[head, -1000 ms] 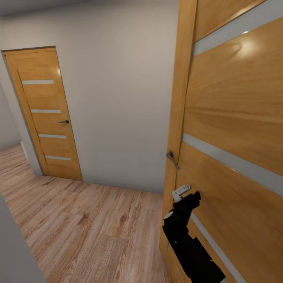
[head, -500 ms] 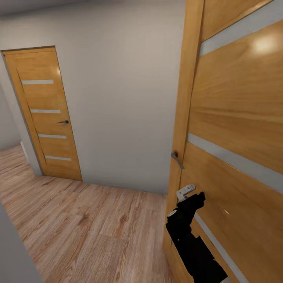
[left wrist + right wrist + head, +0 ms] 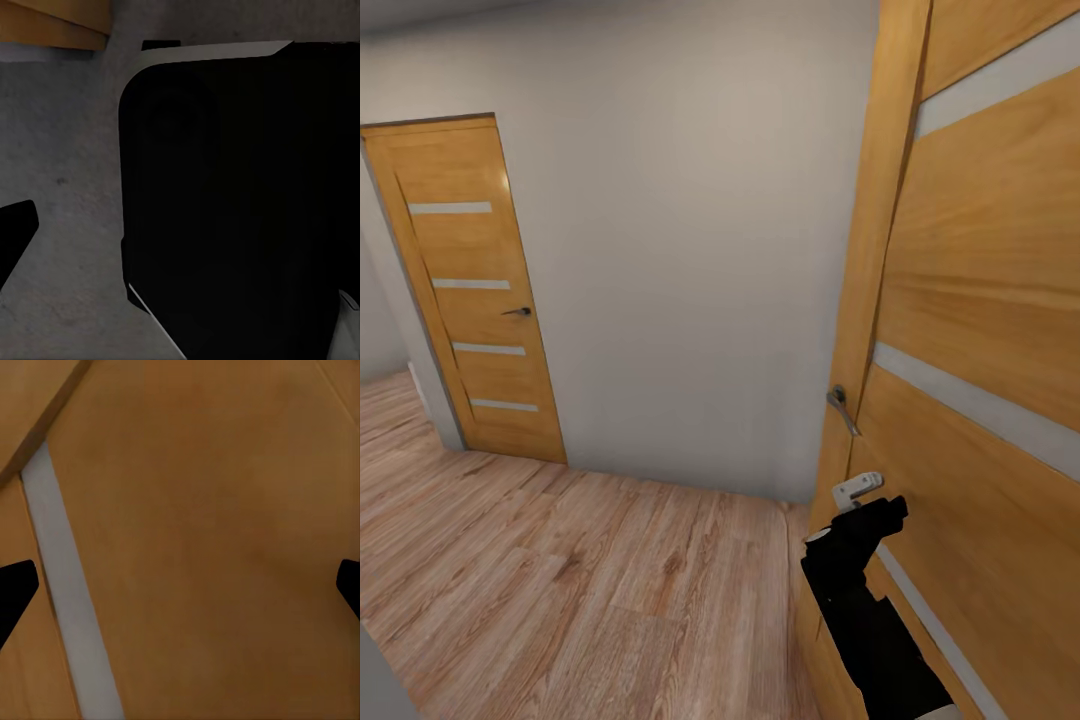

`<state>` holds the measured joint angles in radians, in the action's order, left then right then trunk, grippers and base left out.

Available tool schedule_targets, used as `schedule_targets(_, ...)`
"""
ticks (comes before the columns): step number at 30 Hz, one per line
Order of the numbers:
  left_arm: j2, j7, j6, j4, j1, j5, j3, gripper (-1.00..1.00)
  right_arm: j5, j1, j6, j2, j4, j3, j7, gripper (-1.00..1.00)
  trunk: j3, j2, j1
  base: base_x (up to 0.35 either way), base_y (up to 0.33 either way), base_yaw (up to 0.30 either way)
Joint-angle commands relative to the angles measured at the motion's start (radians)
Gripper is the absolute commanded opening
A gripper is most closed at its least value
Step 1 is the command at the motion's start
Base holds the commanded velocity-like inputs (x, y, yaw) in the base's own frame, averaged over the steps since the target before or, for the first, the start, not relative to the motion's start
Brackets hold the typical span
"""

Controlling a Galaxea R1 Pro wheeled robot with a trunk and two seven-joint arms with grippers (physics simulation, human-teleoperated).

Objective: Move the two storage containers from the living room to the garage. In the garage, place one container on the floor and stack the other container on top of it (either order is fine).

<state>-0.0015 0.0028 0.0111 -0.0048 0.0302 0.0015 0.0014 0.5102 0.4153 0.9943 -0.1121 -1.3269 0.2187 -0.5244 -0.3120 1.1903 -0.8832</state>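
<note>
The two storage containers are out of view. I am in a hallway with light wood plank flooring [image 3: 590, 590]. My right gripper [image 3: 880, 508] is at the end of a black arm, right up against a large wooden door [image 3: 980, 300], below its metal handle [image 3: 841, 405]. In the right wrist view, the right gripper [image 3: 180, 585] is open with its fingertips [image 3: 15, 585] far apart, facing the door's panel and a grey glass strip [image 3: 67, 607]. In the left wrist view, one fingertip [image 3: 16, 223] of my left gripper [image 3: 180, 225] sits at the picture's edge beside a black part of the robot [image 3: 240, 202], over a grey speckled surface.
A second wooden door [image 3: 475, 290] with a handle stands closed at the far left. A plain grey-white wall [image 3: 690, 250] runs between the two doors. The plank flooring stretches away to the left. A brown wooden edge [image 3: 52, 22] shows in the left wrist view.
The near door's edge and my right arm have shifted to the right in the picture, while the far door has hardly shifted. The grey corner at lower left has almost left the view.
</note>
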Motion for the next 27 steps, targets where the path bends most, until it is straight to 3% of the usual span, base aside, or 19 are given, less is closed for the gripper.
schedule_targets(1,0.0,0.0,0.001,0.0,0.001,0.0,0.0,1.0,-0.004,0.001,0.004,0.0,0.0,0.002,-0.006,1.0,-0.001,0.001,0.0,0.003,0.0,0.0)
schedule_targets(14,0.0,0.0,0.001,0.0,0.001,0.001,0.0,1.0,-0.005,0.001,0.004,0.0,0.0,-0.004,-0.006,1.0,-0.001,0.001,0.0,0.026,0.0,0.0)
schedule_targets(23,0.0,0.0,0.001,0.0,0.001,0.001,0.0,1.0,-0.005,0.001,0.004,0.0,0.0,-0.074,-0.006,1.0,-0.001,0.001,0.0,0.14,0.0,0.0)
schedule_targets(27,0.0,0.0,0.001,0.0,0.001,0.001,0.0,1.0,-0.004,0.001,0.004,0.0,0.0,-0.085,-0.006,1.0,-0.001,0.001,0.0,0.092,0.0,0.0)
